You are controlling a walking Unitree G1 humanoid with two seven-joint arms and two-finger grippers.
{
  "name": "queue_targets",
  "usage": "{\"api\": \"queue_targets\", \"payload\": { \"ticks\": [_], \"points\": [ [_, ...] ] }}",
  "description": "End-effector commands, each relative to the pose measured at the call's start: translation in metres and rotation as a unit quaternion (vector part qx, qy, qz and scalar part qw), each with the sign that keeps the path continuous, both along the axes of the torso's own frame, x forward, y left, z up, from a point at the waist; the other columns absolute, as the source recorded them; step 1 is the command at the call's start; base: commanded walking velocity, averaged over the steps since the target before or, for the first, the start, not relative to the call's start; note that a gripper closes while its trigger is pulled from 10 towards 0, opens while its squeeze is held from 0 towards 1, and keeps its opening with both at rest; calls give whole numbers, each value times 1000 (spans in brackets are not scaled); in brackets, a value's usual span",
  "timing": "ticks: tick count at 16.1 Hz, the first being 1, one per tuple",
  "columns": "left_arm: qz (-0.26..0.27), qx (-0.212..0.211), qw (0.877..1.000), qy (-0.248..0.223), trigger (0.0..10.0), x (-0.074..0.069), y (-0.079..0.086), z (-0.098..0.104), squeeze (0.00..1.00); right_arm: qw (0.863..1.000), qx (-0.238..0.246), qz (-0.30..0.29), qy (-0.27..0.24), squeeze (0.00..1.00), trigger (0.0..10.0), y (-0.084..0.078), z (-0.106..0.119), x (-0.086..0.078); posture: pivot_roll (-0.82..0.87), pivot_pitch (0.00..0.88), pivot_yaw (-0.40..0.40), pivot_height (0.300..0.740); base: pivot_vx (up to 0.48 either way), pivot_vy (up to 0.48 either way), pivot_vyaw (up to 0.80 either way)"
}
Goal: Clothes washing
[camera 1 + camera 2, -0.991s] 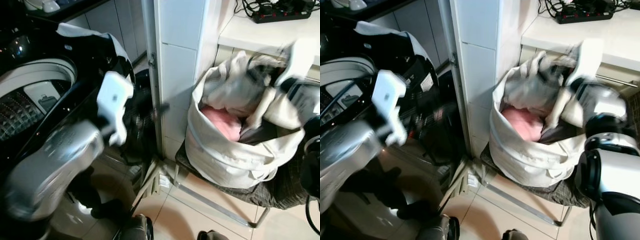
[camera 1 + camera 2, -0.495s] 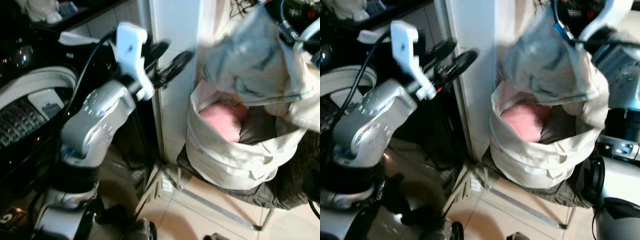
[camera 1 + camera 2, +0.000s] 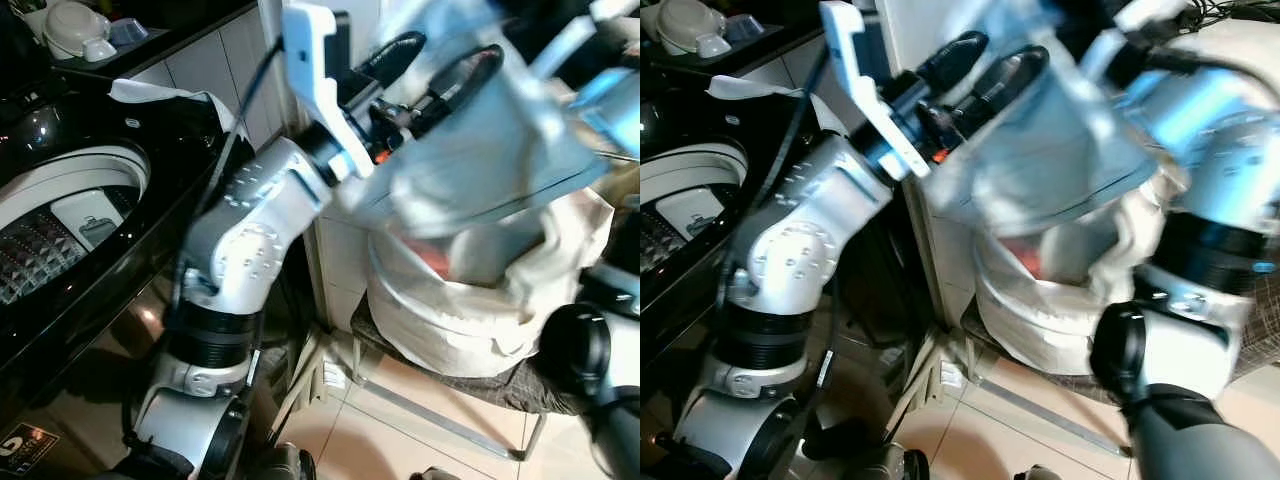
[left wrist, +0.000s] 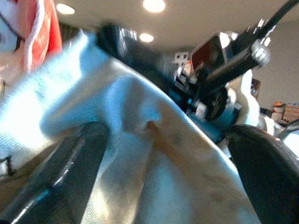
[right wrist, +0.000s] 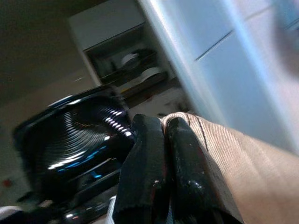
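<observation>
**Carrying a garment from the bag to the washer**

We have a pale grey garment lifted above the white laundry bag, which sits on a low rack at the foot of the tiled pillar. Our right gripper has its two black fingers pressed together on a fold of the cloth. Our left gripper is raised to the garment's near edge with its fingers spread apart; the cloth lies between and over them, but we judge they have not yet closed on it. Something pink or red remains in the bag's mouth.

The washing machine's open drum lies well to our left, set in a glossy black top.

To do this step well, we should close the left fingers on the fabric before swinging, so the load hangs from two points. We should lift until the hem clears the bag's rim, then pass in front of the pillar's corner without snagging, and release only once the cloth hangs over the drum opening.
</observation>
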State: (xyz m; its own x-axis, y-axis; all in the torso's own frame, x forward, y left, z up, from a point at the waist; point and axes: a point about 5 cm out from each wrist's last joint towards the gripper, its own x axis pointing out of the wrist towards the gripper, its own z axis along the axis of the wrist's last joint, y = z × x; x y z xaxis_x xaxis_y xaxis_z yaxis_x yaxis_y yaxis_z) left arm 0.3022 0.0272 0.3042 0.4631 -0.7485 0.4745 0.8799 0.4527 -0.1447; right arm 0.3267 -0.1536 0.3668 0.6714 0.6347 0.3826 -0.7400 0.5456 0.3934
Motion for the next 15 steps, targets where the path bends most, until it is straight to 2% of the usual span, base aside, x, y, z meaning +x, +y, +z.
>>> {"api": "queue_targets", "payload": {
  "ticks": [1, 2, 3, 5, 6, 7, 8, 9, 15],
  "points": [
    [22, -2, 1000, -2, 10000, 4, 5, 0, 1000, 999, 3, 27, -33, 0, 0, 9, 16, -11, -94, 0, 122, 740, 0, 0, 0],
    [29, -8, 1000, 1, 10000, 6, 6, -1, 0, 998, 10, 53, -21, 0, 0, 14, 13, -14, -95, 0, 117, 740, 0, 0, 0],
    [36, -3, 999, -4, 10000, 7, 7, -3, 0, 996, 20, 80, -14, 0, 0, 21, 12, -18, -94, 0, 106, 740, 0, 0, 0],
    [40, 16, 999, -13, 10000, 7, 5, -6, 0, 996, 23, 91, -7, 0, 0, 26, 9, -21, -91, 0, 102, 740, 0, 0, 0],
    [72, 51, 996, -18, 10000, 11, 5, -12, 0, 995, 25, 96, -3, 0, 0, 29, 8, -22, -85, 0, 97, 740, 0, 0, 0],
    [95, 57, 994, -13, 10000, 15, 7, -15, 0, 995, 27, 99, 0, 0, 0, 29, 8, -23, -84, 0, 96, 740, 0, 0, 0],
    [101, 54, 993, -5, 6314, 17, 10, -16, 0, 995, 28, 100, 2, 0, 0, 29, 8, -24, -83, 0, 96, 740, 0, 0, 0],
    [107, 53, 993, -1, 0, 19, 13, -17, 0, 995, 30, 100, 3, 0, 0, 29, 9, -24, -82, 0, 96, 740, 0, 0, 0],
    [130, 66, 989, -6, 0, 25, 17, -20, 0, 995, 33, 98, 3, 0, 0, 27, 10, -26, -83, 0, 107, 740, 0, 0, 0]
  ]
}}
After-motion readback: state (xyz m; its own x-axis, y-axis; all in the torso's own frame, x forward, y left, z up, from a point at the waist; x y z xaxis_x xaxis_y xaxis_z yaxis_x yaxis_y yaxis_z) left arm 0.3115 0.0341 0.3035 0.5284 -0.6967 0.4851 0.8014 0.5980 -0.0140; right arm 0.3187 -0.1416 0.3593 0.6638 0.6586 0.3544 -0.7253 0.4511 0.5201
